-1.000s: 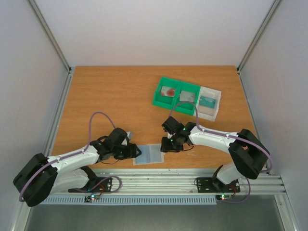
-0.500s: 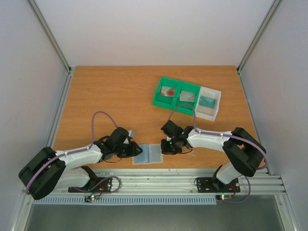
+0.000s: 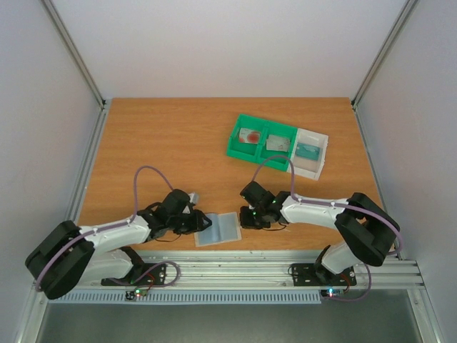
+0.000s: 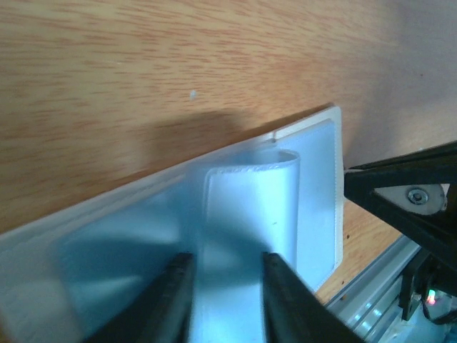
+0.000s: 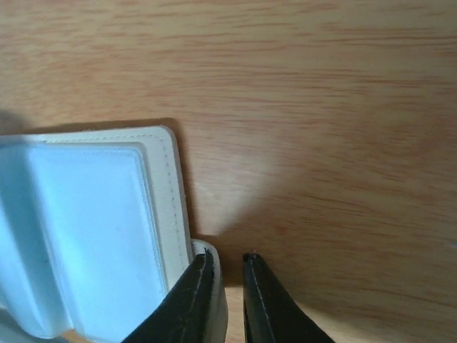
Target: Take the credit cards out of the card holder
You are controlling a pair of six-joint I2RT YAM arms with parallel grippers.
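The card holder (image 3: 221,229) lies flat near the table's front edge, a translucent blue-grey sleeve. My left gripper (image 3: 203,224) sits on its left part. In the left wrist view its fingers (image 4: 175,286) stand open around one clear pocket of the holder (image 4: 250,207). My right gripper (image 3: 248,218) is at the holder's right edge, jaws almost together with bare wood between. Its left finger (image 5: 201,293) touches the holder's small white tab (image 5: 208,251). The red-marked card (image 3: 250,136) and the greyish card (image 3: 278,144) lie in the green bin. The teal card (image 3: 308,151) lies in the white tray.
The green two-compartment bin (image 3: 234,148) and the white tray (image 3: 321,163) stand at the back right. The table's front edge and the metal rail (image 3: 235,268) run just in front of the holder. White walls enclose the table.
My right gripper has come down slightly at the holder's right edge. My left arm has shifted slightly, and the holder has turned a little with it.
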